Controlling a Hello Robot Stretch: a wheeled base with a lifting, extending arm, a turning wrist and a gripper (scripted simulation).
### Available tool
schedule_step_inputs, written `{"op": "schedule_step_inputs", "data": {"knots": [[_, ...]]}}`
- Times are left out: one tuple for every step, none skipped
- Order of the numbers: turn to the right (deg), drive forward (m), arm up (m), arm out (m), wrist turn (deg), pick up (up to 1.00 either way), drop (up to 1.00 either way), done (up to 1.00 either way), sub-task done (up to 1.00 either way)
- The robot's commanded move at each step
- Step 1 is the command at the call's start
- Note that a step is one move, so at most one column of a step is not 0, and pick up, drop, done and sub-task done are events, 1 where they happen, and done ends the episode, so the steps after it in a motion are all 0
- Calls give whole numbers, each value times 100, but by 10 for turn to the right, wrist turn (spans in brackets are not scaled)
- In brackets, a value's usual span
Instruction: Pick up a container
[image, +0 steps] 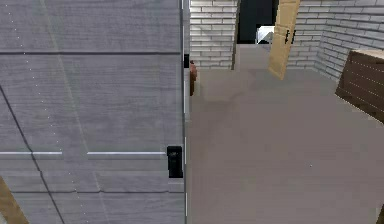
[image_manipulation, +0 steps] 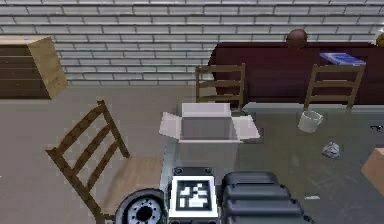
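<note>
— How do the jaws stand?
— I cannot tell. The gripper is a dark round body at the arm side view's bottom edge, left of one white marked square. Whether it holds anything, I cannot tell either.
— And the container?
— One open white box on the grey table, just beyond that square. One small white pot stands to its right, apart from it.
— Chairs?
— Three wooden chairs at the table.

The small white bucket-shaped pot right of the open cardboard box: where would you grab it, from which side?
Probably across the rim of the small white bucket-shaped pot, from above: it stands upright, mouth up, clear of the open cardboard box and the crumpled grey lump, so fingers fit on both sides.
</note>
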Motion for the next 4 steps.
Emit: {"op": "schedule_step_inputs", "data": {"knots": [[0, 0, 0, 26, 0, 0, 0, 0, 0], [0, 0, 0, 0, 450, 0, 0, 0, 0], [0, 0, 0, 0, 450, 0, 0, 0, 0], [0, 0, 0, 0, 450, 0, 0, 0, 0]]}}
